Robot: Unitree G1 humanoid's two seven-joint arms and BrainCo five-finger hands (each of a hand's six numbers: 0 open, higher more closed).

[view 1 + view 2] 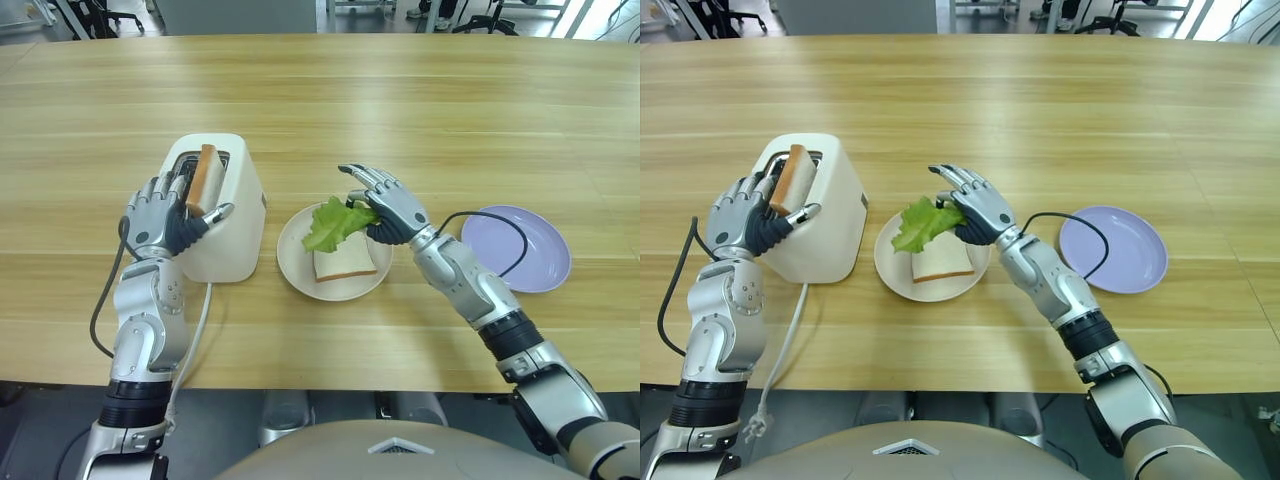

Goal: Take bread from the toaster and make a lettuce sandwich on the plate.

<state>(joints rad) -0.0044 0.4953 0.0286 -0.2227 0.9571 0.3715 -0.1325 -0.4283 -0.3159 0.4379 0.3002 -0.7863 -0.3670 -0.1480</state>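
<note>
A cream toaster (232, 220) stands left of centre with one bread slice (203, 175) sticking out of its slot. My left hand (160, 218) is at the toaster's near left side, fingers spread beside the slice without gripping it. A beige plate (298, 268) carries a second bread slice (344, 263). A green lettuce leaf (334, 222) hangs over the plate's far part, above that slice, pinched by my right hand (390, 207).
An empty purple plate (520, 247) lies on the wooden table to the right of my right forearm. The toaster's cable (197, 325) runs down over the table's near edge. Chairs stand beyond the far edge.
</note>
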